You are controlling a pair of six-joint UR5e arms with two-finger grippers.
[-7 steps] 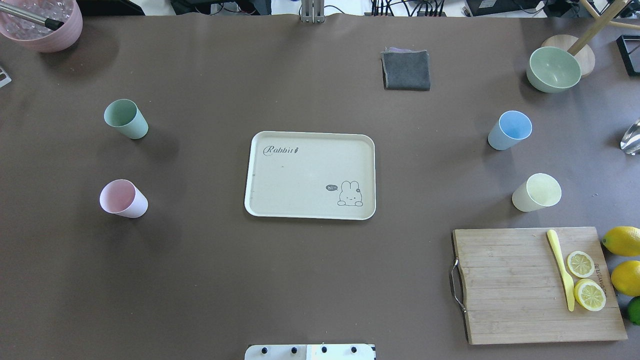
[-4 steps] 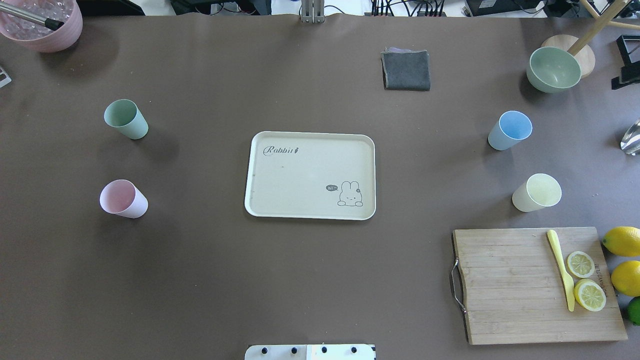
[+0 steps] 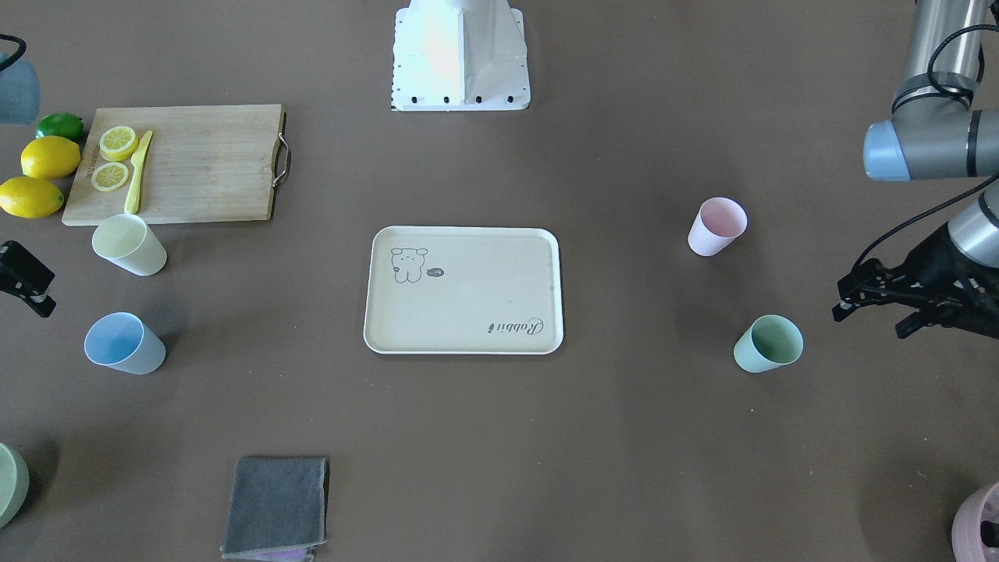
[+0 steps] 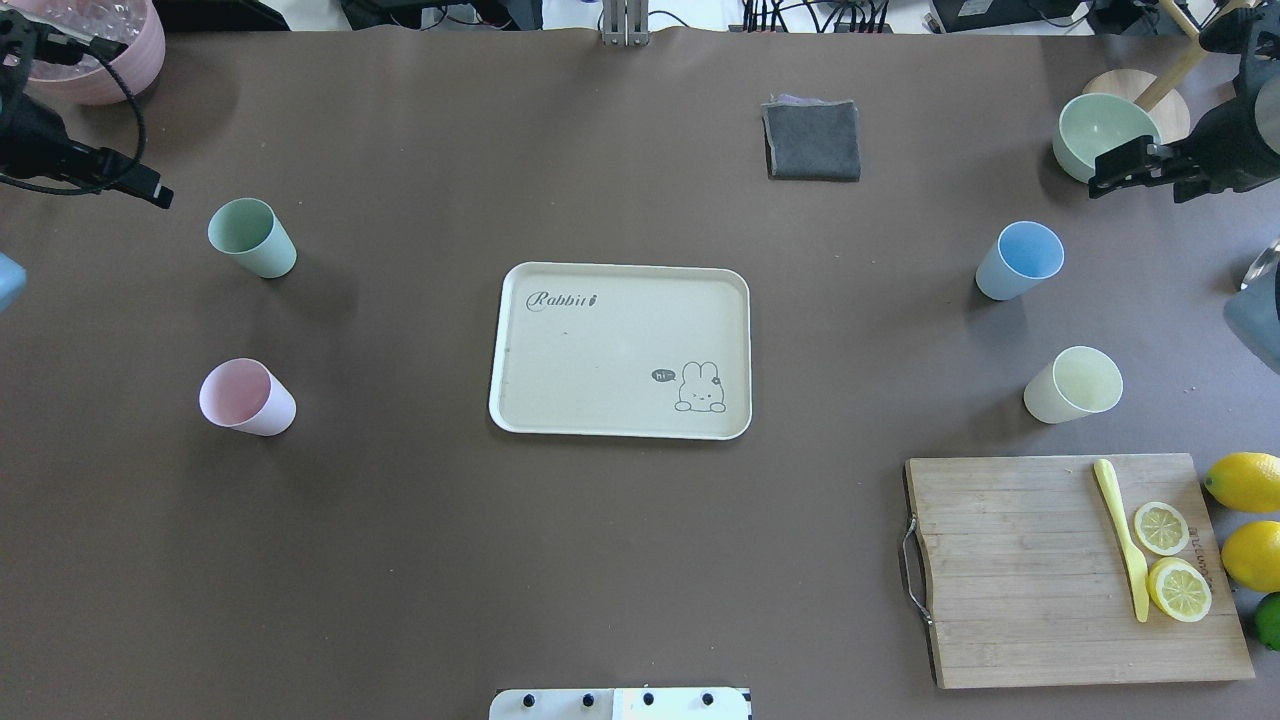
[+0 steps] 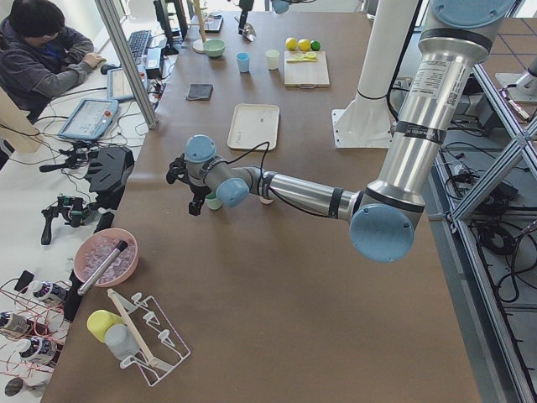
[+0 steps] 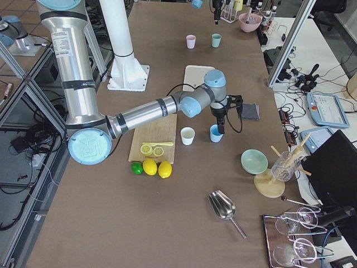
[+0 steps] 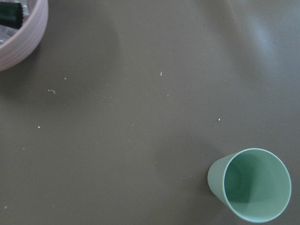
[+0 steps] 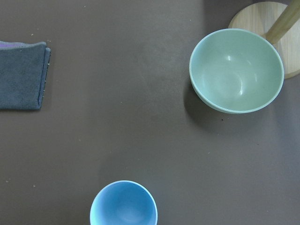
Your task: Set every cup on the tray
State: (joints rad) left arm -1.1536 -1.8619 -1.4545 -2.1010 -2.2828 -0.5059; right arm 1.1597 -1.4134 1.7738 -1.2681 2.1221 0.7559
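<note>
The cream tray lies mid-table with nothing on it; it also shows in the front view. Four cups stand upright on the table around it. The mint green cup and the pink cup are to its left. The blue cup and the yellow cup are to its right. My left gripper hovers open and empty beside the green cup, toward the table's end. My right gripper hovers open and empty beyond the blue cup, by the green bowl.
A wooden cutting board with a yellow knife and lemon slices sits front right, with whole lemons beside it. A grey cloth, a green bowl and a pink bowl stand along the far side.
Both arms have come into the overhead view, the left at the far left edge and the right at the far right edge. The cups and tray have not moved.
</note>
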